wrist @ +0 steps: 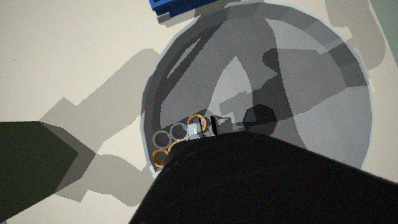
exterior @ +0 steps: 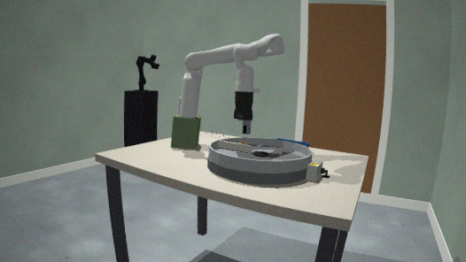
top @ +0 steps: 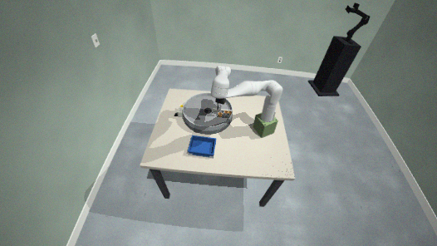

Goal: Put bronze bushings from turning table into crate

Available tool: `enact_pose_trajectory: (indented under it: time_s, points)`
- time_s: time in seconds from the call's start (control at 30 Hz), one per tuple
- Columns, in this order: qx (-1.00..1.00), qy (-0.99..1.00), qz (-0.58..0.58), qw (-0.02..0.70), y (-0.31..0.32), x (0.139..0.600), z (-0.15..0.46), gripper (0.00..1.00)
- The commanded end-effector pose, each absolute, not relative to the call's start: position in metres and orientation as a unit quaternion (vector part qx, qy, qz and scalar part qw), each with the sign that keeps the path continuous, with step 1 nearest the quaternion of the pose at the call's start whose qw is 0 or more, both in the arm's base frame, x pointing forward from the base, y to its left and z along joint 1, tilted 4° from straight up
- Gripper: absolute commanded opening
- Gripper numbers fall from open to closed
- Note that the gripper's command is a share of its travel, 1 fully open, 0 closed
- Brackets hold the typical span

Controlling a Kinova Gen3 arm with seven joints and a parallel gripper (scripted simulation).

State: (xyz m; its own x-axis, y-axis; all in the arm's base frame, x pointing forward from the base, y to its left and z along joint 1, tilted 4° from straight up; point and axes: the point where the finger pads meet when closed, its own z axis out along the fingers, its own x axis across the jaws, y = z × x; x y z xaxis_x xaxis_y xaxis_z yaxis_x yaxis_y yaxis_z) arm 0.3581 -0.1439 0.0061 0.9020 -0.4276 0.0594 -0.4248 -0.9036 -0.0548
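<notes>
The grey round turning table (top: 192, 117) (exterior: 261, 175) (wrist: 325, 117) carries a small group of bushings near one edge. In the wrist view a bronze bushing (wrist: 196, 115) lies closest to the fingers. Two steel bushings, one at the outer side (wrist: 161, 131) and one beside it (wrist: 178, 124), lie next to it. Another bronze bushing (wrist: 160, 158) lies at the rim, with one more partly hidden by the gripper body. My gripper (top: 218, 109) (exterior: 246, 132) (wrist: 206, 124) is partly open above the turning table, with nothing seen between its fingers. The blue crate (top: 202, 154) (exterior: 292, 142) (wrist: 172, 10) shows no bushings inside.
The turning table has a raised rim and a light bar (exterior: 235, 146) near the bushings. A small box (exterior: 314, 172) with a black knob stands at its outer side. The arm's green base block (top: 265, 125) (exterior: 186, 132) (wrist: 35, 165) stands on the tabletop (top: 249, 159).
</notes>
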Motion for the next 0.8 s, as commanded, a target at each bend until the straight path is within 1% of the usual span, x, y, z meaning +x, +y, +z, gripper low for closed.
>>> enact_pose_trajectory:
  time_s: [0.0,0.4,0.57,0.77]
  points:
    - [-0.975,0.219,-0.031,0.019,-0.144,0.356,-0.002,0.40]
    - [-0.975,0.219,-0.031,0.019,-0.144,0.356,-0.002,0.40]
    - [-0.975,0.219,-0.031,0.019,-0.143,0.357,-0.017,0.40]
    - [-0.975,0.219,-0.031,0.019,-0.143,0.357,-0.017,0.40]
